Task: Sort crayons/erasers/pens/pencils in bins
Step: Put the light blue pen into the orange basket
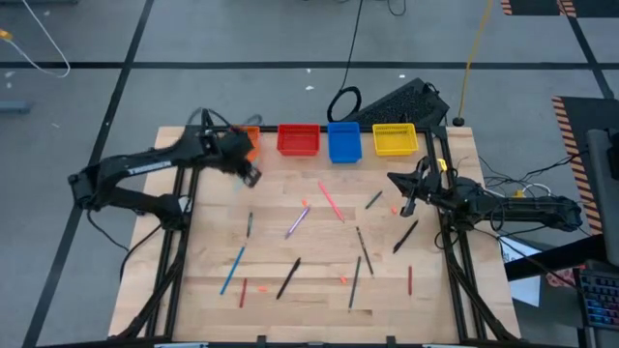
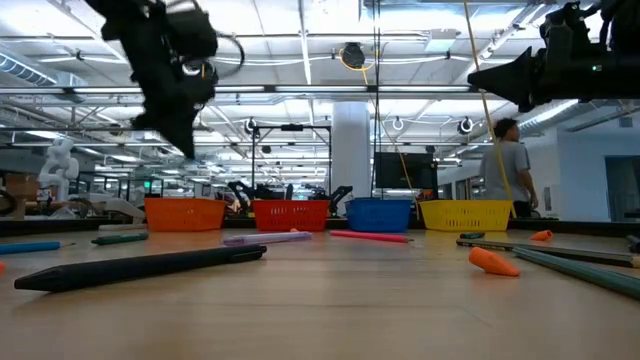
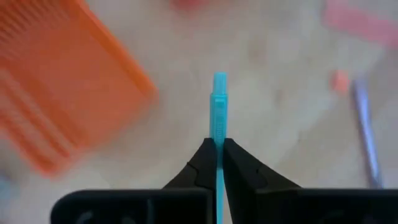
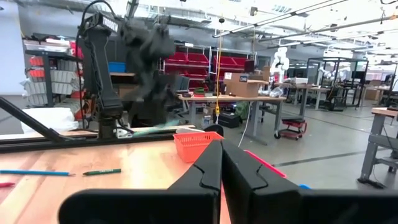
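Light comes from above: in my low view, rows of ceiling lights (image 2: 300,40) glare white over the hall. My table (image 1: 319,280) is evenly bright from overhead, with only faint, soft shadows under my arms. At table height the near black pen (image 2: 140,268) is soft, while the bins (image 2: 290,213) farther back read sharper. My left wrist picture is smeared: the orange bin (image 3: 62,93) is a blur, though the light blue pen (image 3: 219,118) stays fairly crisp. From my right wrist, my left arm (image 4: 143,56) is streaked with motion blur.
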Robot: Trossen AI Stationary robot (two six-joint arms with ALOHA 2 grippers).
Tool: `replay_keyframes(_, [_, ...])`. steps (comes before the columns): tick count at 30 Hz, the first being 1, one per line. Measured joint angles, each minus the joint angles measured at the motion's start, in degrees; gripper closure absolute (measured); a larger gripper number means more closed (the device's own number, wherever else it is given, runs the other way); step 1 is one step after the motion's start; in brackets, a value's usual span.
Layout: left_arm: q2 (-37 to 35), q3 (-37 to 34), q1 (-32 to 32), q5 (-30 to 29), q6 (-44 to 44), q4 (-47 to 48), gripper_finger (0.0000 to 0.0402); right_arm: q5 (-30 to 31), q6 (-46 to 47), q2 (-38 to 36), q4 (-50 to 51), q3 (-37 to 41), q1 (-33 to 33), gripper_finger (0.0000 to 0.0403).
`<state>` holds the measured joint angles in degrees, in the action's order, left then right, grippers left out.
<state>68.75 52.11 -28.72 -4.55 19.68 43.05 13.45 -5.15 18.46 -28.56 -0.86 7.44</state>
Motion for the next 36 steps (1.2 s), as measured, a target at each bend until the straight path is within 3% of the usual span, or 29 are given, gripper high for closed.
replay_keyframes(4, [-0.2, 5.7, -5.4, -6.3, -5.9, -0.3, 0.0388, 0.0, 0.0, 0.0, 0.1, 0.0, 0.0, 0.0403])
replay_keyframes(8, [1.4, 7.5, -12.0, -7.4, -11.0, -8.5, 0.0388, 0.0, 0.0, 0.0, 0.1, 0.0, 0.0, 0.0403])
replay_keyframes(17, [6.2, -5.0, -20.7, -3.2, -10.8, -30.9, 0.0388, 0.0, 1.3, 0.0, 0.2, 0.0, 0.0, 0.0403])
replay_keyframes(25, [7.0, -11.9, -22.5, -2.8, -8.6, -37.3, 0.0387, 0.0, 1.4, 0.0, 0.7, 0.0, 0.0, 0.0403])
replay_keyframes(36, [7.0, -16.3, -24.4, -1.2, -7.8, -42.2, 0.0387, 0.0, 1.0, 0.0, 0.7, 0.0, 0.0, 0.0403])
